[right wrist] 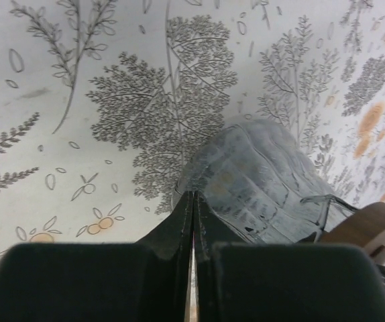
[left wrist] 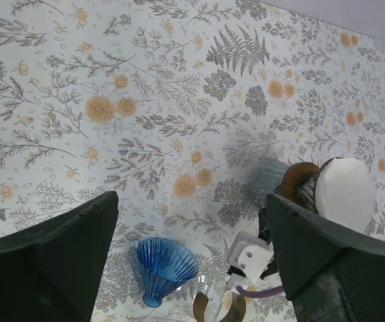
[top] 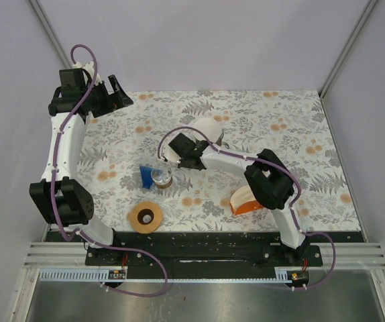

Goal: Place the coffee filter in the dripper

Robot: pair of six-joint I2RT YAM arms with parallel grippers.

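Note:
The blue ribbed dripper (top: 145,176) (left wrist: 165,265) lies beside a glass carafe (top: 161,178) (left wrist: 214,303) with a wooden collar. My right gripper (top: 191,155) (right wrist: 192,196) is shut. Its tips are at the near side of a clear, grey-looking, ribbed vessel. That vessel has a wooden ring (left wrist: 298,180) and a white round top (top: 209,126) (left wrist: 344,192). In the top view my arm hides part of the vessel. My left gripper (top: 117,90) (left wrist: 192,198) is open and empty, high over the table's back left corner.
A tan tape roll (top: 145,217) lies near the front edge. An orange and white holder (top: 246,200) stands at the front right, beside my right arm. The floral table cover (top: 293,127) ends at grey walls at the back and sides.

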